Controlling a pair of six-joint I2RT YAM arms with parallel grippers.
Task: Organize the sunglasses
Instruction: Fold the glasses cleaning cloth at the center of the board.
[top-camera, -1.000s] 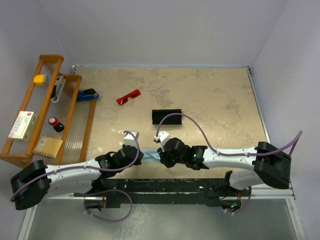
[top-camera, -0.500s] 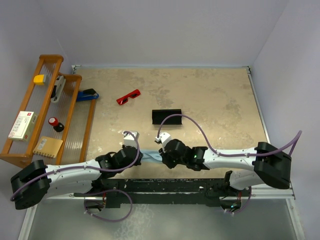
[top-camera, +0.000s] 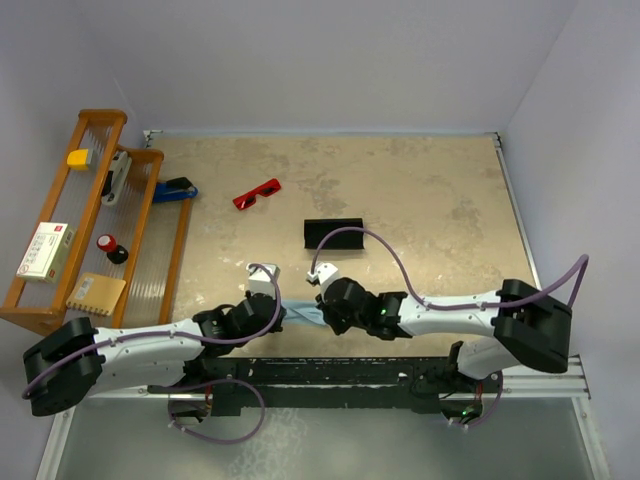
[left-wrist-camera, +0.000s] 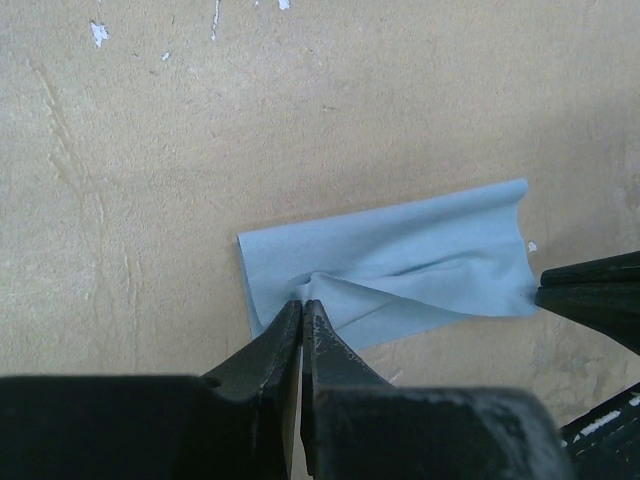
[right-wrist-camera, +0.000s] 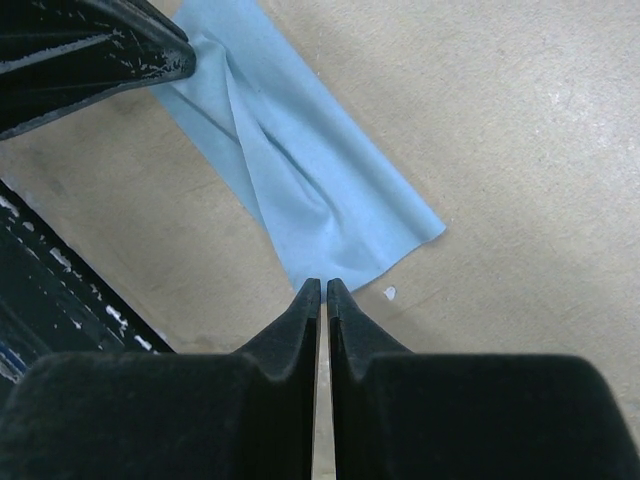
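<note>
Near tabletop (top-camera: 420, 200) edge: left end effector (left-wrist-camera: 301, 305), right end effector (right-wrist-camera: 322, 285) both clenched on blue cloth (left-wrist-camera: 400, 265); sunglasses (top-camera: 257, 193) well apart; white box (top-camera: 45, 250) lettering illegible.

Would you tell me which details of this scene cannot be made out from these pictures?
Top view: the left gripper and right gripper cover most of the blue cloth.
Right wrist view: its shut jaws hide whether they pinch the cloth's edge.
Sunglasses: outside both wrist views; too small from above to tell folded or open.
Black case: too small from above to tell open or shut.
</note>
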